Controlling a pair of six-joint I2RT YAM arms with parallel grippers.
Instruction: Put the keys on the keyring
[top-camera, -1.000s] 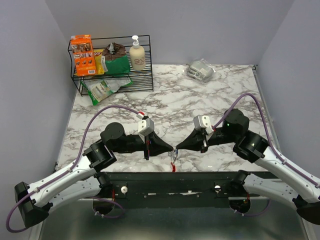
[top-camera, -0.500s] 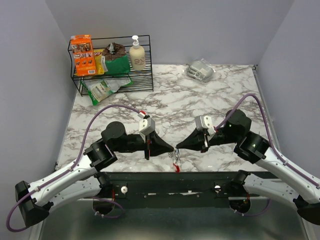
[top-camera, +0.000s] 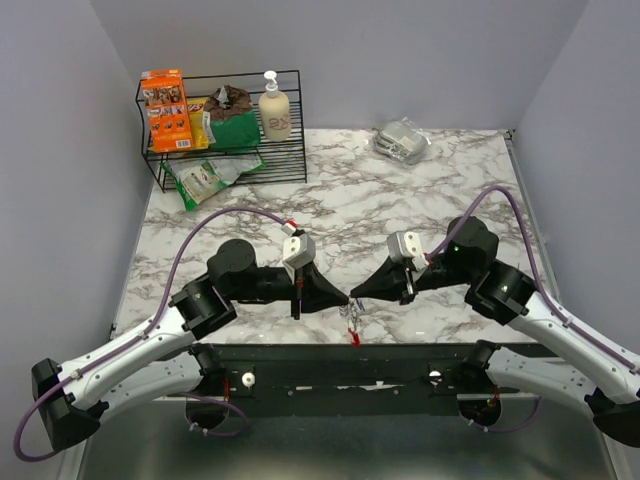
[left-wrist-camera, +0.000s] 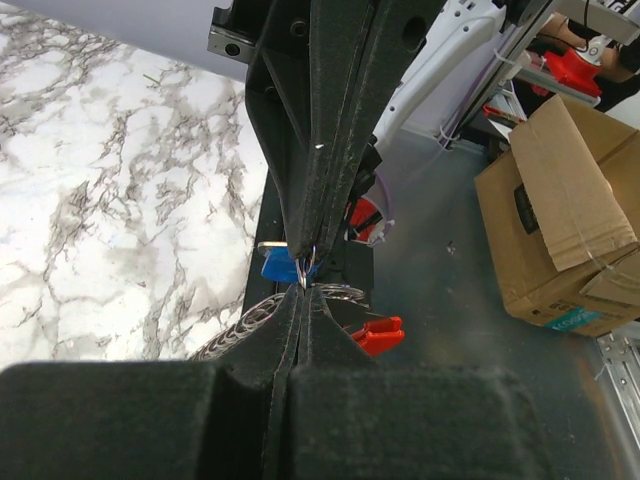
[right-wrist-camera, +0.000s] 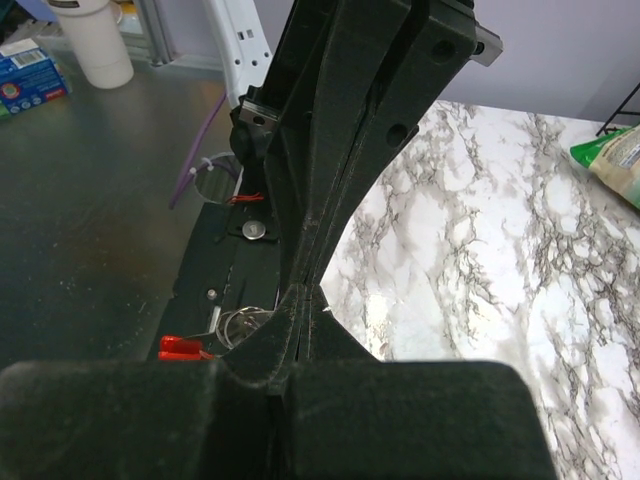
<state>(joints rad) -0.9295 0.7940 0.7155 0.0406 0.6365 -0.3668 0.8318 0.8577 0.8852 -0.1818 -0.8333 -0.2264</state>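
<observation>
My two grippers meet tip to tip above the table's near edge. My left gripper (top-camera: 345, 297) (left-wrist-camera: 303, 288) is shut on a thin silver ring of the keyring (top-camera: 351, 316). The keyring's chain (left-wrist-camera: 235, 328) and red clip (left-wrist-camera: 378, 335) (top-camera: 353, 339) hang below the tips. My right gripper (top-camera: 355, 295) (right-wrist-camera: 308, 292) is shut too. A blue-headed key (left-wrist-camera: 279, 268) sits right at its tips, apparently pinched there. In the right wrist view the rings (right-wrist-camera: 240, 322) and red clip (right-wrist-camera: 182, 347) show at the left, and the key is hidden.
A black wire rack (top-camera: 228, 150) with snack packs and a pump bottle (top-camera: 274, 108) stands at the back left. A silvery packet (top-camera: 402, 140) lies at the back right. The black base rail (top-camera: 340, 360) runs just below the hanging keyring. Purple cables arc over both arms.
Both grippers stayed shut and tip to tip. The meeting point and the hanging keyring shifted slightly to the right and toward the near edge.
</observation>
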